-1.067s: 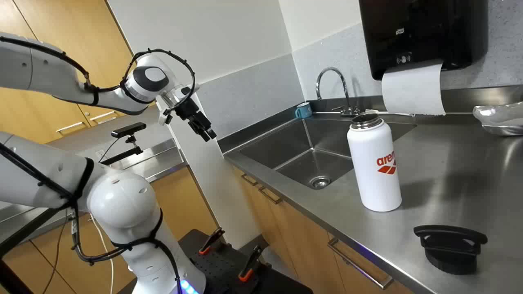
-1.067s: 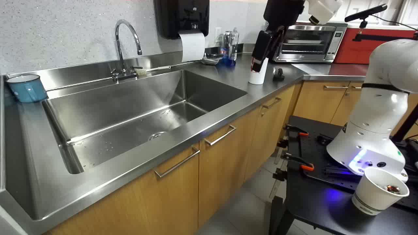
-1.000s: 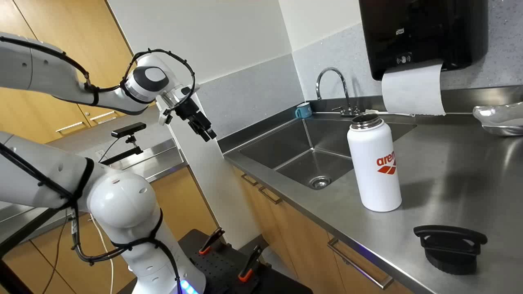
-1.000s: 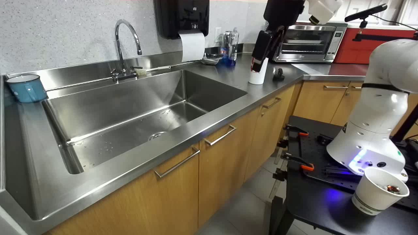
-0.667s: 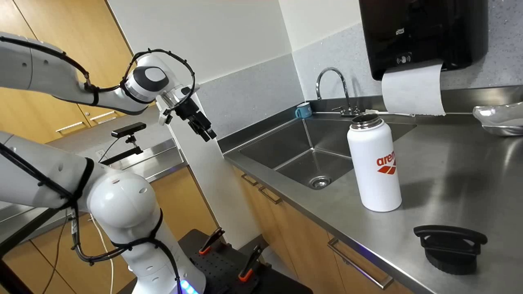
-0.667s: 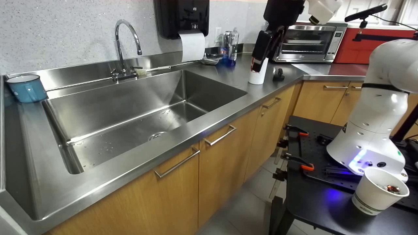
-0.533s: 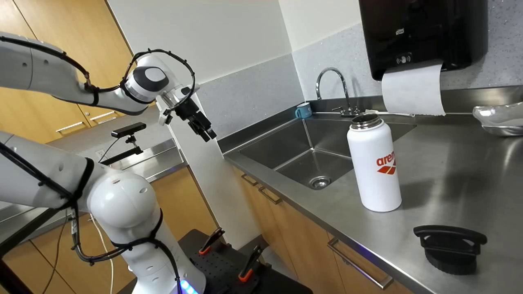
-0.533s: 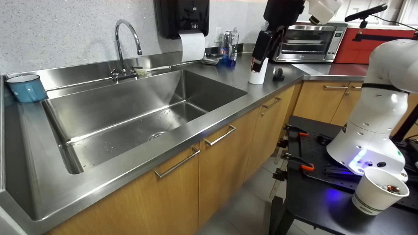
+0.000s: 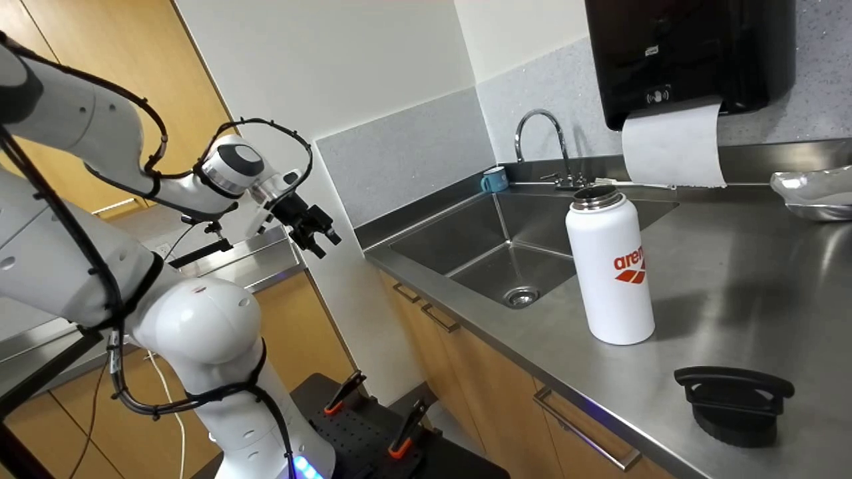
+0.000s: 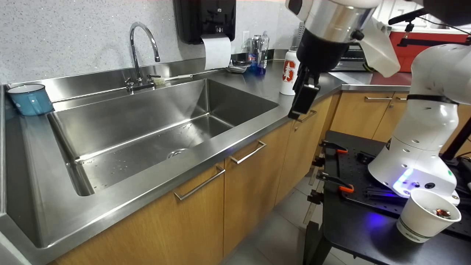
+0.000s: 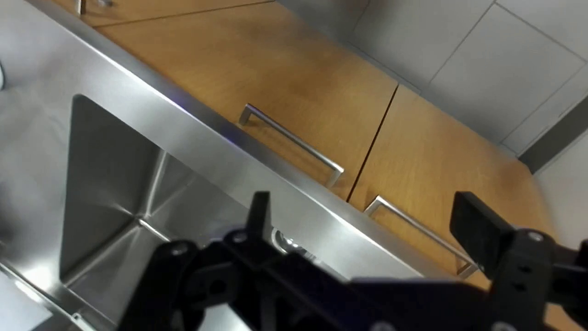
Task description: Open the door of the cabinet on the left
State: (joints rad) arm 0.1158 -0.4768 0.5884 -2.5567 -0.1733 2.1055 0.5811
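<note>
Two fingers (image 11: 475, 225) stood wide apart, the end effector (image 11: 360, 211) holding nothing, with the closed door (image 11: 450, 165) at its two o'clock in the wrist view, so, I judged, they should turn to straddle the bar handle (image 11: 415, 225).

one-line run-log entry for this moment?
task: open left door | door state: shut | gripper: open, holding nothing, apart from door handle | bottle: upright, uncapped, on counter

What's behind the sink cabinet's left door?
Can't tell: the left door, rightmost in the wrist view, is shut, level with the neighbouring door. Only its outer wood face and bar handle show; whatever is inside is covered.
</note>
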